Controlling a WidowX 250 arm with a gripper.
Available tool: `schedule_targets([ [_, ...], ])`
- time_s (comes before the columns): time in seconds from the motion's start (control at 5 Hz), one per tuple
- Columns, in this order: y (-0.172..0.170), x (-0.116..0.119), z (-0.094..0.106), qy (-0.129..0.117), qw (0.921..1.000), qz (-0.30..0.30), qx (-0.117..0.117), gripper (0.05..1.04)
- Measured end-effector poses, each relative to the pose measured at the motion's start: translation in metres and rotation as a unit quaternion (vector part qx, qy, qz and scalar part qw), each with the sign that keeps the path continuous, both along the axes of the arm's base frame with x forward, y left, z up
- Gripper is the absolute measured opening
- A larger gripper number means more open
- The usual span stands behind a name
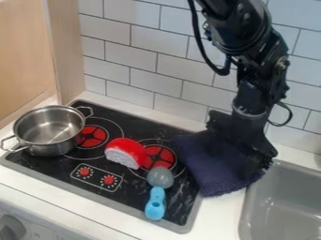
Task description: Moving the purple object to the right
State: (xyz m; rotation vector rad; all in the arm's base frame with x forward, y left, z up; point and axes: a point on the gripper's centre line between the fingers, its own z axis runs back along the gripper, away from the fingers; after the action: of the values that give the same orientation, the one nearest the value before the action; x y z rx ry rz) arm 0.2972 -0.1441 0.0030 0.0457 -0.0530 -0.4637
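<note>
White bench [221, 216], purple cloth [212, 172] across stove [134, 193]'s right edge, under open hand; weak hold may drop it over sink [281, 202]'s left edge, low drag may snag spoon [156, 202].
</note>
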Motion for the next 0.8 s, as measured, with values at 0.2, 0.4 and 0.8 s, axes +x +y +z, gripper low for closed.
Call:
schedule_targets([
  [0.2, 0.001, 0.000, 0.004, -0.001, 1.0000, -0.002, 0.001, 0.999],
  [0.4, 0.002, 0.005, 0.017, -0.018, 0.9998, 0.005, -0.004, 0.999],
  [0.8, 0.006, 0.012, 0.042, -0.052, 0.9983, 0.022, -0.016, 0.999],
])
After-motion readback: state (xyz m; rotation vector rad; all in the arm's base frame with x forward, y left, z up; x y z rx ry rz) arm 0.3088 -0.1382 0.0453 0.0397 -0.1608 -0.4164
